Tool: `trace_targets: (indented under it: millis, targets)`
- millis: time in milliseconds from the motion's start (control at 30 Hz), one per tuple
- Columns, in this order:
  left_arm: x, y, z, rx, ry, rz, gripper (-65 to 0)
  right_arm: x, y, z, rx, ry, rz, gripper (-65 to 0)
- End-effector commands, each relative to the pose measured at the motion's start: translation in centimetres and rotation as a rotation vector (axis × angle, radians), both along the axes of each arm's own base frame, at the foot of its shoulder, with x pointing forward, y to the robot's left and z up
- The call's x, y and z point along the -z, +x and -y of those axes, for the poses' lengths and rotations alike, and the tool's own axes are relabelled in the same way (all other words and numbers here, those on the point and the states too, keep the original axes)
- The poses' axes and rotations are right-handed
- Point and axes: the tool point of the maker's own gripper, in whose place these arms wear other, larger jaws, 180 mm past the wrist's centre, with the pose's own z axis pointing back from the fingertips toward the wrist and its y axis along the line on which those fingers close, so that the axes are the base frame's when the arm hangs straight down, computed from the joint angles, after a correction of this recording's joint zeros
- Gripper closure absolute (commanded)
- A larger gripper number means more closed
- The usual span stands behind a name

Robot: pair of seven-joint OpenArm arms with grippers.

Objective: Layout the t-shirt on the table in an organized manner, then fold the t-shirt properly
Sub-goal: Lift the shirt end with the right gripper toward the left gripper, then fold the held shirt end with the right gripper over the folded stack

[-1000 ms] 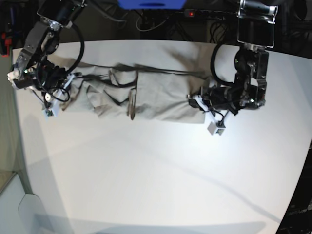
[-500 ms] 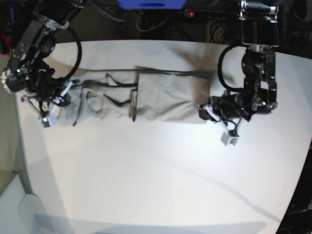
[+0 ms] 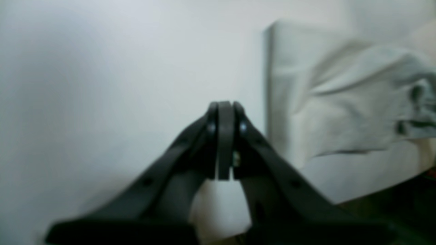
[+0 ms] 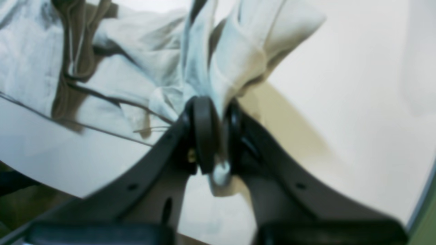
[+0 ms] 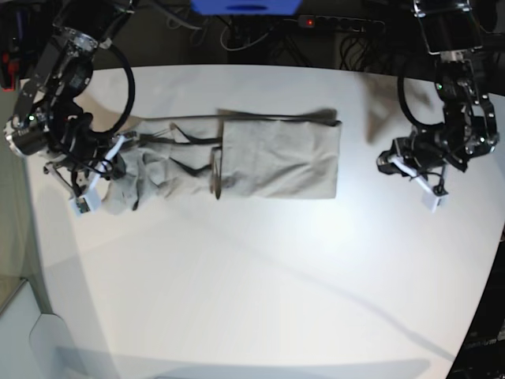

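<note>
Grey-beige t-shirt [image 5: 268,158], seemingly half-folded; right claw [image 4: 213,136] pinching its bunched end; left claw [image 3: 224,143] shut, empty

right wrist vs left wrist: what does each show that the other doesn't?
Right wrist only: the right end effector shut on a bunched fold of the shirt, cloth pinched between its jaws and creased above them.

Left wrist only: the left end effector shut on nothing, over bare table, with the shirt's straight folded edge off to one side, apart from it.

Both: the grey-beige shirt lying on the white table, and blurred black jaws filling the foreground.
</note>
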Motion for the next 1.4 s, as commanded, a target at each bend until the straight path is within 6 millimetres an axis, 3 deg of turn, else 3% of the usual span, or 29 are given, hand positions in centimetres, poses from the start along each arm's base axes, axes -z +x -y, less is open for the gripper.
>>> trace_targets:
  millis: [0,67,200,333,467,600,733,867,1100,1367]
  targets:
    - [-1.3,1.3,-0.8,-0.02,0.02,0.05,-0.5,-1.3,1.0,0.0,-0.009,-0.001,0.058,0.0]
    - [-0.6,0.9,-1.4,-0.023,0.073,0.027,-0.5,-1.3,1.0,-0.2,-0.013,0.002,0.058,0.0]
    - [0.6,0.8,-0.4,-0.034,0.111,0.004,-0.5,-1.2,1.1,-2.0,-0.049,0.024,0.057,0.0]
    - [0.7,2.1,1.7,-0.031,0.124,0.017,-0.5,-1.2,1.2,-3.7,-0.09,0.042,0.057,0.0]
    - [1.0,3.0,4.4,0.026,0.152,0.019,-0.5,-1.2,1.1,-4.2,-0.101,0.046,0.057,0.0]
    - [2.6,2.9,6.1,0.057,0.127,-0.027,-0.5,-2.7,1.3,-5.2,-0.13,0.032,0.107,0.0]
    - [4.4,2.4,6.3,0.053,0.103,-0.083,-0.5,-3.0,1.3,-5.7,-0.134,0.04,0.117,0.0]
    - [4.6,2.7,6.2,0.04,0.102,-0.064,-0.5,-3.3,1.4,-6.4,-0.147,0.076,0.131,0.0]
    - [4.6,2.7,6.3,0.037,0.096,-0.065,-0.5,-6.2,1.5,-11.5,-0.292,0.287,0.222,0.0]
    - [4.7,2.6,7.3,0.04,0.074,-0.066,-0.5,-8.4,-0.1,-17.9,-0.498,0.45,0.253,0.0]
